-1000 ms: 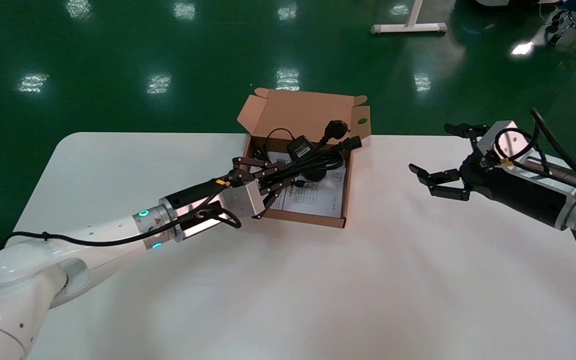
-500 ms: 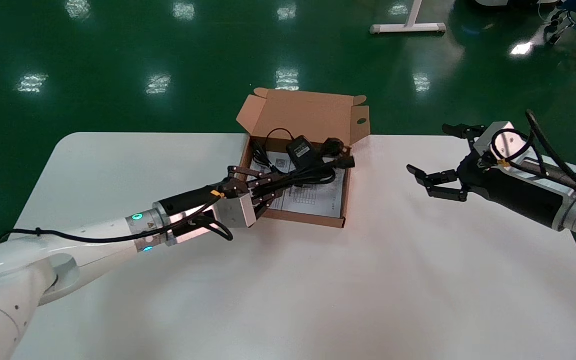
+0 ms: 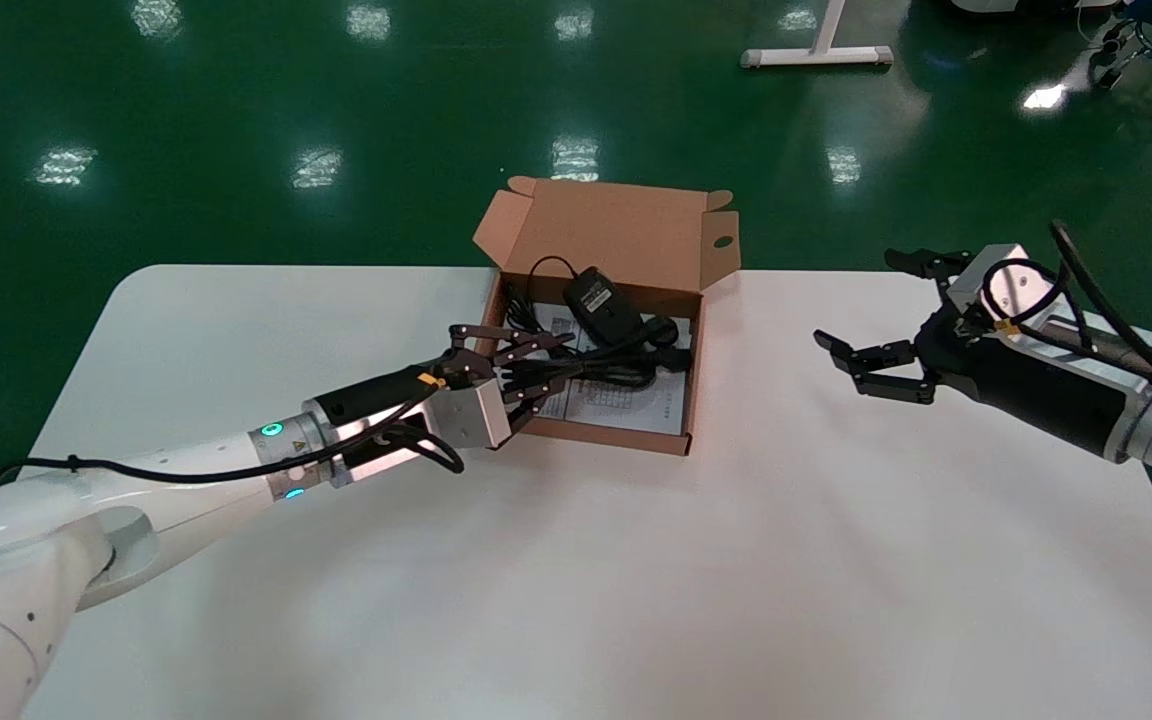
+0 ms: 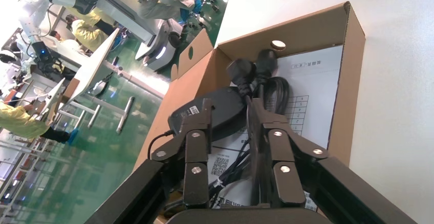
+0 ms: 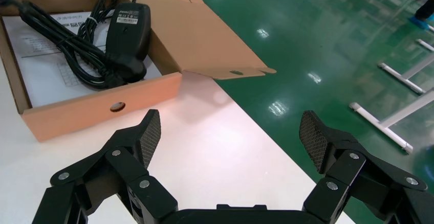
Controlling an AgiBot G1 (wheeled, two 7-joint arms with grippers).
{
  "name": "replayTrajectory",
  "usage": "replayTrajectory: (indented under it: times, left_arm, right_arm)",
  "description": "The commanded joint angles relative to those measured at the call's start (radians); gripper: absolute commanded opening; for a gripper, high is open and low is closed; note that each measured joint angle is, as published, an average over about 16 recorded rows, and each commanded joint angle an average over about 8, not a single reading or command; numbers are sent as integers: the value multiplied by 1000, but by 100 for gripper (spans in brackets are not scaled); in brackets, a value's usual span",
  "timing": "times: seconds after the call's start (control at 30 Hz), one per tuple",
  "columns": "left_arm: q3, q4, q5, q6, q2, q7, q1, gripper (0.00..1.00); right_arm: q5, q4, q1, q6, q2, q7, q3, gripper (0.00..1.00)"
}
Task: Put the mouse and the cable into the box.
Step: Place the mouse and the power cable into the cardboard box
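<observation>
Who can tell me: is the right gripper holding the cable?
No, the right gripper is open and empty above the table, and the cable lies apart from it in the box.

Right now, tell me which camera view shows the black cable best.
The right wrist view: the cable lies coiled in the box, unobstructed. The head view shows it partly behind the left gripper. The left wrist view shows little of it past that gripper's fingers. The right gripper hovers open beside the box.
</observation>
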Motion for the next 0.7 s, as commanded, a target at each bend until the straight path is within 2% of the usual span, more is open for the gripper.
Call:
replayTrajectory:
  times: [0.03,0.27,0.43,0.7]
  left_arm:
    - [1,-5,2,-4,-1,6,0,100]
    - [-91,38,-142,34,-11,-167,3,100]
    - [-117,33,-184,57,-27,-220,7,100]
    - [-109,-87,-213,94,-96,-364,34,100]
  right_arm:
    - [-1,1,2,-1,1,0,-1,100]
    - [64,-34,13,52,-21,27,48,100]
    - [97,-43,7,73,-32,39,69,100]
    - [132,34,-13,20,-4,106,70,100]
